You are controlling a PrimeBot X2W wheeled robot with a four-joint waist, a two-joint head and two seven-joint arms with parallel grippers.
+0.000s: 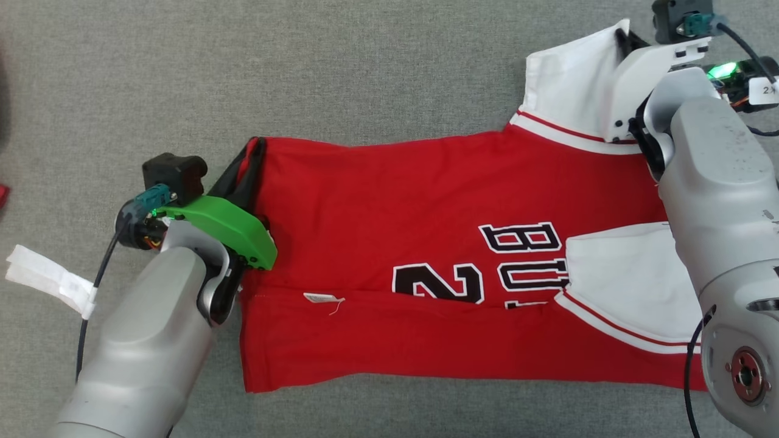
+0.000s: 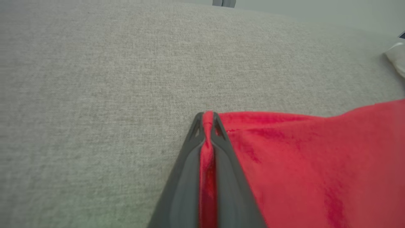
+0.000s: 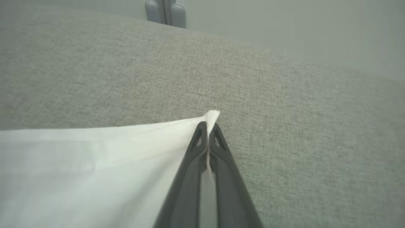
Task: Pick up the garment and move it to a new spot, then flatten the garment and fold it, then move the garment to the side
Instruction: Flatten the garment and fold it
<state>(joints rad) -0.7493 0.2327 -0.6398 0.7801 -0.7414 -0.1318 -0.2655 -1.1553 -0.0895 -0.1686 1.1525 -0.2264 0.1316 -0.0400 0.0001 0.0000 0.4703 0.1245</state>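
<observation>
- left gripper [image 1: 257, 146] [image 2: 208, 118]: clamped on the hem corner of the red jersey [image 1: 395, 213] [image 2: 300, 164]; a ridge of red cloth is pinched between the two dark fingers [image 2: 186, 177] and pokes out just past the tips
- from the left wrist view, the rest of the red cloth spreads away to the right of the fingers; bare grey fabric surface [image 2: 95, 95] lies to their left and ahead
- right gripper [image 1: 623, 35] [image 3: 208, 126]: jaws closed on the corner of a white sleeve [image 1: 572, 79] [image 3: 79, 177]; the sleeve tip sticks out just beyond the fingertips and the cloth fans out left of the fingers
- jersey lies sideways on the grey surface [image 1: 365, 73], stretched between the two grippers: hem end at the left one, sleeve end at the right one
- both pinched corners are on the jersey's far edge, each rising a little off the surface at the fingers
- second white sleeve [image 1: 627, 286] sits on the near side, partly under the right forearm [image 1: 718, 201]
- near strip of the jersey is folded over, cutting off the bottom of the black lettering [image 1: 517, 243]; small white tag [image 1: 321, 297] on that fold line
- green cover [image 1: 225, 225] on the left wrist overlaps the hem edge
</observation>
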